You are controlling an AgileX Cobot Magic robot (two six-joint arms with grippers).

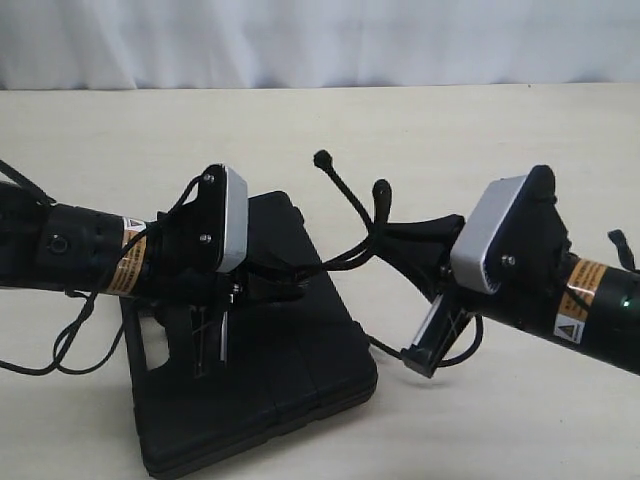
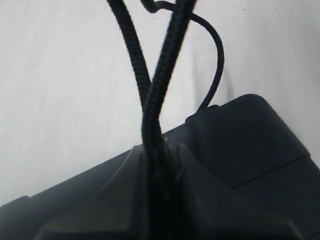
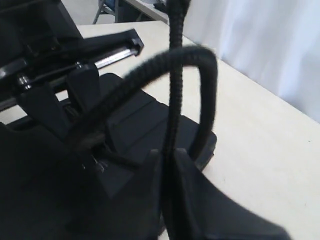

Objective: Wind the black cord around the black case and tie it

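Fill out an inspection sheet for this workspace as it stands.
Surface: pale beige table, no stains seen.
Job's things: black case lies on the table; black cord rises from it to both grippers.
Clutter: nothing seen.
Grippers: left gripper and right gripper each shut on the black cord.
Cables: thin arm cable loops onto the table beside the left arm.
Surroundings: white curtain behind the table.

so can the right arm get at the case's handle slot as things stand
Probably not: the handle slot of the black case lies under the left arm, and the right end effector is shut on the black cord.
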